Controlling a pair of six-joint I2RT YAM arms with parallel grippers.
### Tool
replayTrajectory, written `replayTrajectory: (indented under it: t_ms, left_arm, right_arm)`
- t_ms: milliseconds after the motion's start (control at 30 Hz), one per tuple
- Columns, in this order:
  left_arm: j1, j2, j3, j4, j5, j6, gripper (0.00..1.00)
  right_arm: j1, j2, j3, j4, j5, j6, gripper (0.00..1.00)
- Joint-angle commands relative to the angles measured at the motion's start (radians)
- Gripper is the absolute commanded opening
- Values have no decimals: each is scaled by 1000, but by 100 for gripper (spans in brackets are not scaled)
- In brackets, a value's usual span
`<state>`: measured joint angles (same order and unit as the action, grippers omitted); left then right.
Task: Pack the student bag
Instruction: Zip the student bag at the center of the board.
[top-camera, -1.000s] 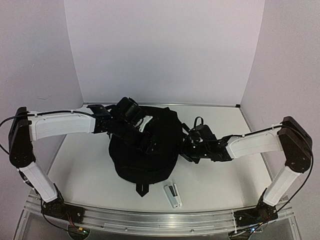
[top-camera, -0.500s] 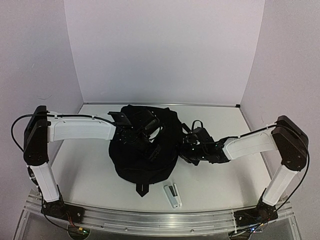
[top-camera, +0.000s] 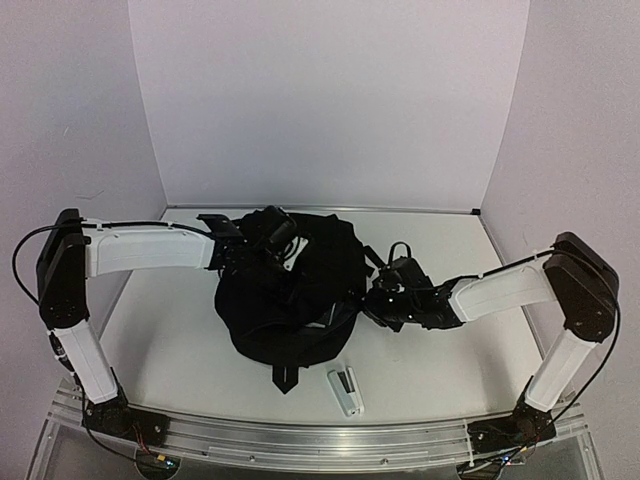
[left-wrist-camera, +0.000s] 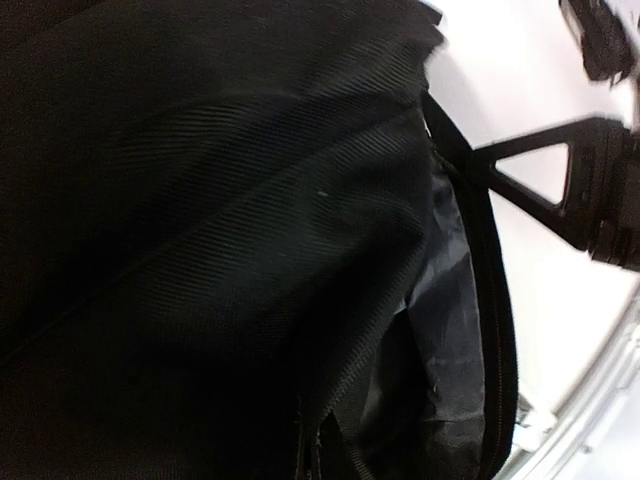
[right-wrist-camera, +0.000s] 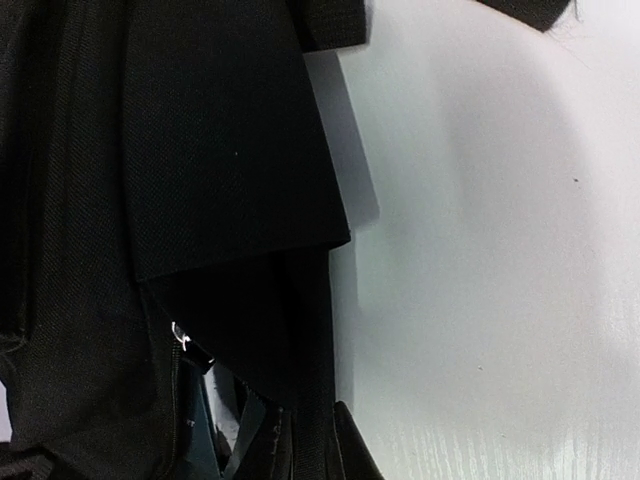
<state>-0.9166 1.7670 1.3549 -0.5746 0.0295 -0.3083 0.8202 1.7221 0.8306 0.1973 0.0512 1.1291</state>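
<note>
From above, the bag (top-camera: 290, 310) sits mid-bench (top-camera: 440, 370), a stapler (top-camera: 346, 390) lying outside it, left end effector (top-camera: 283, 243) together on its top, right end effector (top-camera: 372, 298) at its side, state untellable; left wrist shows its mouth (left-wrist-camera: 455, 300) agape; right wrist, fabric, a zipper pull and bare table: packing looks unfinished.

The student bag (top-camera: 290, 300) is black all over. Up close its fabric shows a fine diagonal ribbed weave, and the lining (left-wrist-camera: 450, 320) at its opening is a glossy dark grey. The counter (top-camera: 440, 370) is plain white. The stapler (top-camera: 346, 390) is white with a dark strip. The left arm (top-camera: 150, 250) and right arm (top-camera: 500, 290) have white shells and black joints. The rail (top-camera: 330, 440) is silver.
</note>
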Motion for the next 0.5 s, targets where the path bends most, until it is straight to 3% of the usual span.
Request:
replayTrajectory:
  t_ms: [0,167,333,467]
  left_arm:
    - [101,-114,-44,114,236,-69,0]
    - [140,-105,-48,150,365,-96,0]
    - [170,-102,-48,172,383,-106,0]
    - [181,-108,-46,190,381,-113,0]
  right_arm:
    - [-14,-84,37,-28,-6,-116,17]
    - [-7,-146,106,-74,-66,-218,31]
    - [25,-119,186,-124,-73,-223,32]
    - [29,-79,187,-110,-31,-159,27]
